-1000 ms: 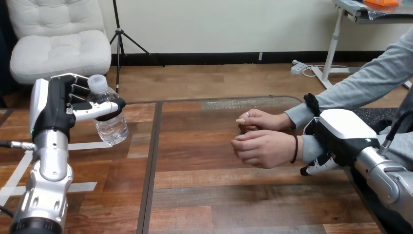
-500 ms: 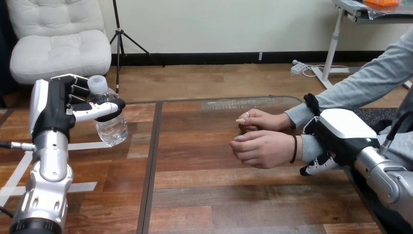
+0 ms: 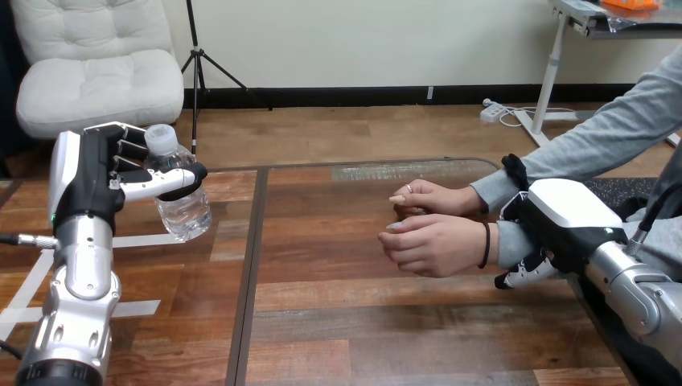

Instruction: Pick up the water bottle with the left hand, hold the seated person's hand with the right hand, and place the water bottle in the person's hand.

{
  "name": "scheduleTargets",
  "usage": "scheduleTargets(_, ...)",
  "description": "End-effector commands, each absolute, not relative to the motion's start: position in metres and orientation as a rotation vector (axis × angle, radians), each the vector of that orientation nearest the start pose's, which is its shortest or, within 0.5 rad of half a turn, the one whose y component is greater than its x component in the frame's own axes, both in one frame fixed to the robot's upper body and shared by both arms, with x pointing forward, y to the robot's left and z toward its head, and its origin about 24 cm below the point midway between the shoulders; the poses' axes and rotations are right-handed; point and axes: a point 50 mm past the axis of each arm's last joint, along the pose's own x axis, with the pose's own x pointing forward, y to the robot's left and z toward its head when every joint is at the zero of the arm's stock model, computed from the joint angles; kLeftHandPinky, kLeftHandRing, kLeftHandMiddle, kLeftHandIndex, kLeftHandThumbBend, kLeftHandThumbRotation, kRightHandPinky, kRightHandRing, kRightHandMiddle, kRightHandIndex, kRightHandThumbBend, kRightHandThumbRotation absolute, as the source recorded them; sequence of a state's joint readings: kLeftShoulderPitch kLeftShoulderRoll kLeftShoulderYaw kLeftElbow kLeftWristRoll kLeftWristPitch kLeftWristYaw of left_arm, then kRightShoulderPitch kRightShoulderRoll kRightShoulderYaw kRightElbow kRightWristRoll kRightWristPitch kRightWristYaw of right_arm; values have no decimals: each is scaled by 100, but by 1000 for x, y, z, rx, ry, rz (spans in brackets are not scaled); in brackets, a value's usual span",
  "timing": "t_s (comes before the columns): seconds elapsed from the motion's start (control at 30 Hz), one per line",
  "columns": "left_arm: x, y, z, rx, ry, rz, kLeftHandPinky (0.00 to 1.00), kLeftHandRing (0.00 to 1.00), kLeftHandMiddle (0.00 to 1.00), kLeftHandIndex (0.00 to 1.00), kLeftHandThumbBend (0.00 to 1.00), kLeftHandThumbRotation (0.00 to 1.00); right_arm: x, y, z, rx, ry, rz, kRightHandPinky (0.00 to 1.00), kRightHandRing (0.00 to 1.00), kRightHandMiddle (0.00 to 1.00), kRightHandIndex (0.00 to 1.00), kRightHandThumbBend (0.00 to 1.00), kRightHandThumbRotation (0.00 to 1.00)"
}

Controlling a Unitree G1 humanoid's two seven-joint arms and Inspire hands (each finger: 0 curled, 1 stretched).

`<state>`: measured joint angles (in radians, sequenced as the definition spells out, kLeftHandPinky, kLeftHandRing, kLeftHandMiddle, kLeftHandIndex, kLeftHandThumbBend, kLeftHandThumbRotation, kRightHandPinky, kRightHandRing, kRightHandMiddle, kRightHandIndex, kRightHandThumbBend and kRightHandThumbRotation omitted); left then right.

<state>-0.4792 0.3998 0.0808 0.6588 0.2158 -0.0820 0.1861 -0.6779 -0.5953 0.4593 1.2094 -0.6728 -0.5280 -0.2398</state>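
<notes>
Holding at mid-task: pickup done, handover not.

- Left hand (image 3: 96, 181): clamped on bottle (image 3: 183, 205), thumb across the front just below the shoulder, fingers behind. Bottle is upright, lifted clear of the worktop (image 3: 362, 322), at the view's left, well apart from the person.
- Right hand (image 3: 563, 217): at the view's right, over the sleeved wrist of the person's near hand (image 3: 434, 245). Fingers (image 3: 523, 276) curl under the sleeve, so it reads as closed round the wrist, not the hand itself. Thumb is visible below the wrist.
- Person's near hand: fingers loosely curled, turned side-on, holding nothing. Person's far hand (image 3: 430, 197) sits just behind it, fingertips near or touching; can't tell which.

Judged status: steps one and two look done, with the hold on the wrist. Left to do: carry the bottle across to the right, set it into the near hand, release. That hand likely needs to open or turn up first.

Materials and shapes:
- Bottle: clear thin plastic, rounded shoulder, ribbed body, pale cap (image 3: 161, 138). Probably soft-walled and dents under a hard squeeze. Fill level unreadable.
- Hands: black frame, glossy white back shells, jointed black-and-white fingers, silver cylindrical forearms.
- Worktop: brown wood planks, visible grain, dark seam running front to back left of centre, pale tape strips (image 3: 137, 240) on the left.
</notes>
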Motion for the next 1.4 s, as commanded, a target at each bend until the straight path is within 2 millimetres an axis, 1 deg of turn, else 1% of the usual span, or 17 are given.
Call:
scheduleTargets(0.0, 343, 257, 111, 571, -128, 308, 33, 39, 44, 47, 73, 0, 349, -240, 59, -1326, -99, 277, 18, 23, 29, 30, 77, 0)
scheduleTargets(0.93, 343, 255, 112, 576, -133, 304, 33, 39, 44, 47, 73, 0, 349, -240, 60, -1330, -102, 278, 18, 23, 28, 30, 76, 0)
scheduleTargets(1.23, 343, 247, 112, 543, -136, 280, 34, 40, 45, 47, 73, 0, 350, -240, 60, -1319, -97, 278, 18, 23, 29, 30, 75, 0)
scheduleTargets(1.37, 342, 242, 112, 541, -137, 262, 34, 40, 45, 46, 74, 0, 350, -239, 61, -1316, -103, 279, 18, 23, 29, 31, 74, 0)
